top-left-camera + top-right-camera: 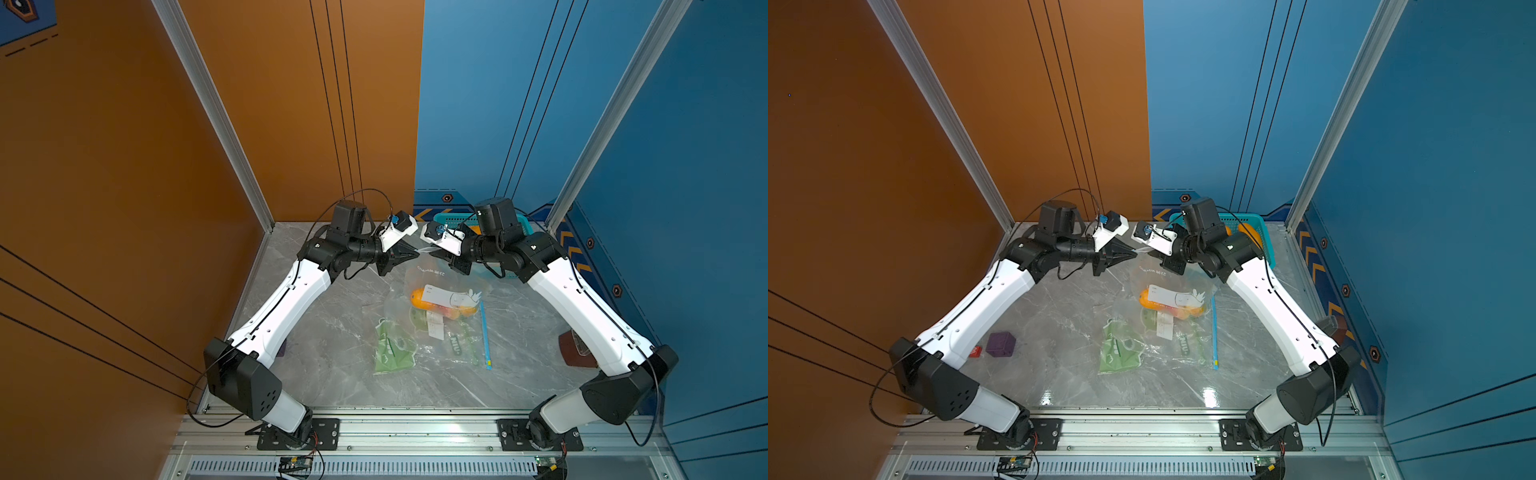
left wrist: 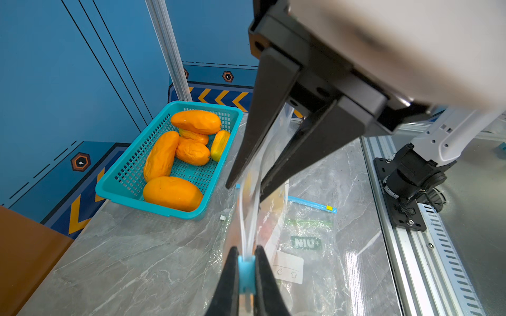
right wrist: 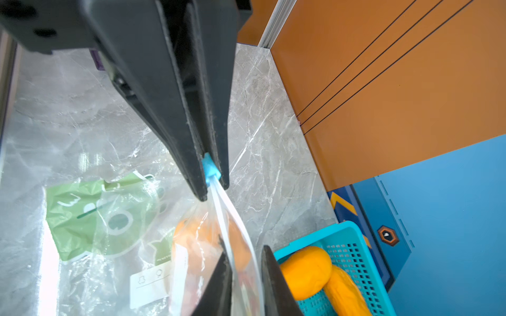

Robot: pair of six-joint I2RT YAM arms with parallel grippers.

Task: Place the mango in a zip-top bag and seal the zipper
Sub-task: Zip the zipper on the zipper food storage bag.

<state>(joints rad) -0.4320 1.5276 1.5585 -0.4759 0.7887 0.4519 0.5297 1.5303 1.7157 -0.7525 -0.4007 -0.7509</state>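
Observation:
A clear zip-top bag [image 1: 417,279] hangs by its top edge between my two grippers, its lower part resting on the marble table. An orange mango [image 1: 440,306] [image 1: 1171,306] [image 3: 197,240] lies inside it, behind a white label. My left gripper [image 1: 417,252] [image 2: 246,254] is shut on the bag's blue slider [image 2: 246,269] [image 3: 209,168]. Facing it a short way along the zipper, my right gripper [image 1: 434,253] [image 3: 242,243] has its jaws drawn in close on the two white zipper strips [image 3: 232,219], which still stand apart.
A teal basket [image 2: 109,188] [image 1: 446,218] with several mangoes stands at the back right corner. More bags lie flat mid-table, one with green print [image 1: 390,353] and one with a blue zipper strip [image 1: 485,332]. A purple cube [image 1: 1000,344] sits near the left arm's base.

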